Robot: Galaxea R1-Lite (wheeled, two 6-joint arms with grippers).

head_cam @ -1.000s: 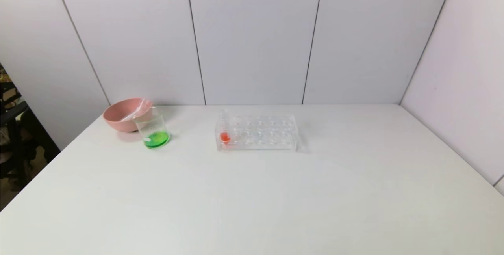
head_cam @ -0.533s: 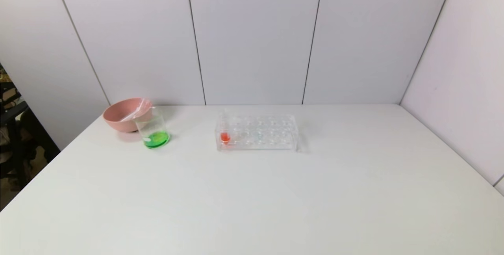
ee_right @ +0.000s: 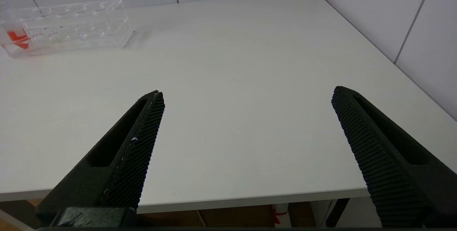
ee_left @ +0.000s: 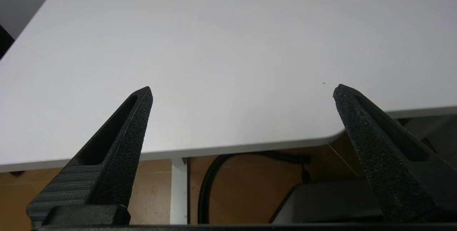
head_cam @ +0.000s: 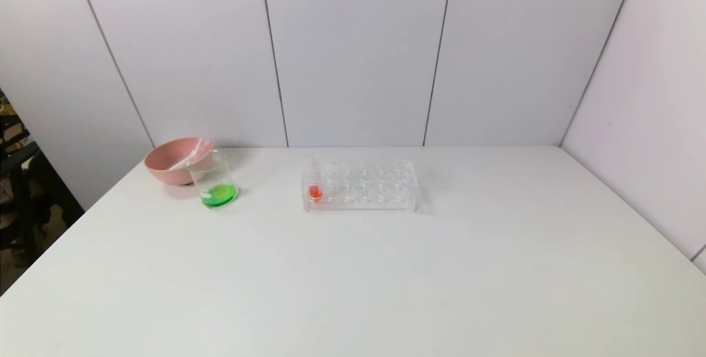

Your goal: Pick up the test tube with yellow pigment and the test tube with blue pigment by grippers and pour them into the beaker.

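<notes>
The beaker (head_cam: pixel 214 185), holding green liquid, stands at the left of the head frame, just in front of a pink bowl (head_cam: pixel 175 159) with clear tubes lying in it. At mid-frame sits a clear tube rack (head_cam: pixel 359 186) with one red-liquid tube (head_cam: pixel 315 187) at its left end. Both pincers hang off the counter's (head_cam: pixel 353 280) near edge: left pincer (ee_left: pixel 242 91) fingers apart, right pincer (ee_right: pixel 247 94) fingers apart, neither holding anything.

Matt white table (head_cam: pixel 353 280), clear glossy plastic rack (head_cam: pixel 361 186), clear glass beaker (head_cam: pixel 214 177), smooth matt pink bowl (head_cam: pixel 168 161).
</notes>
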